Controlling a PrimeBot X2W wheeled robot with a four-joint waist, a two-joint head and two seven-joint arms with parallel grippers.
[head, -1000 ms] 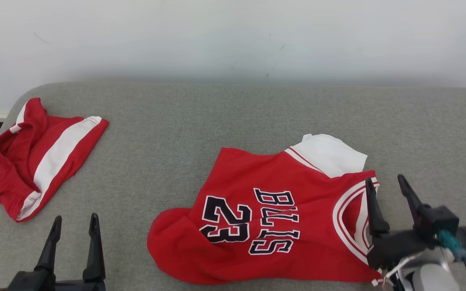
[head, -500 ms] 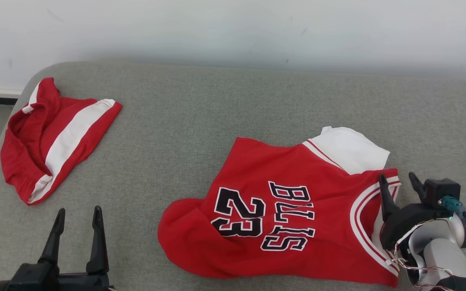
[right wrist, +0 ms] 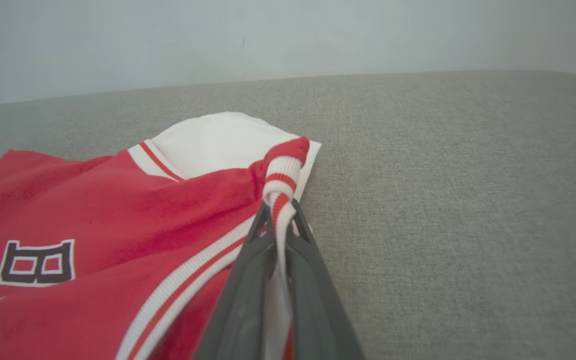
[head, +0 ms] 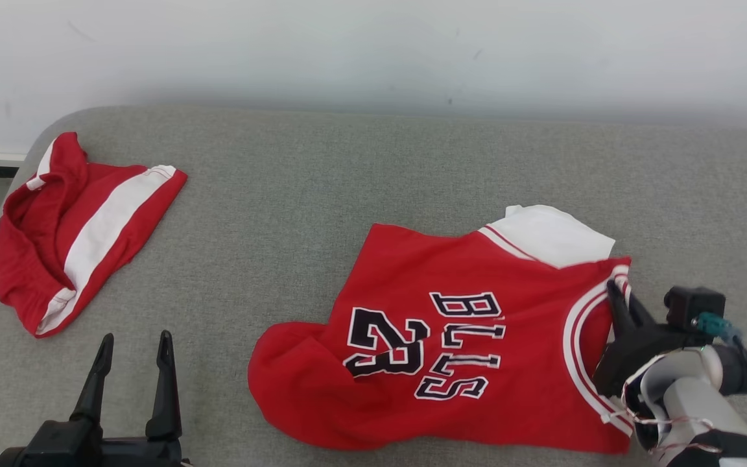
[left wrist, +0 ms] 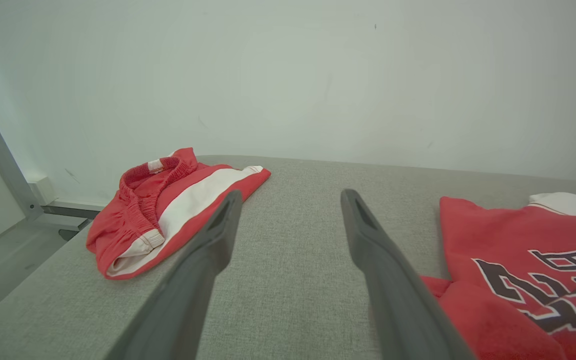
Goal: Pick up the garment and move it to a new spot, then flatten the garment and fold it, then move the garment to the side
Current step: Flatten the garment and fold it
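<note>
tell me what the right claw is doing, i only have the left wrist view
observer: the right claw is shut on the jersey, pinching its striped trim
operator: is the jersey lifted yet
observer: not really, in the head view it lies on the grey surface, only the pinched trim stands up
operator: which corner did it grab
observer: the far right one in the head view, right beside the white cloth

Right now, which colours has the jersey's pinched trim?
White trim with red stripes; best in right wrist view.
</note>
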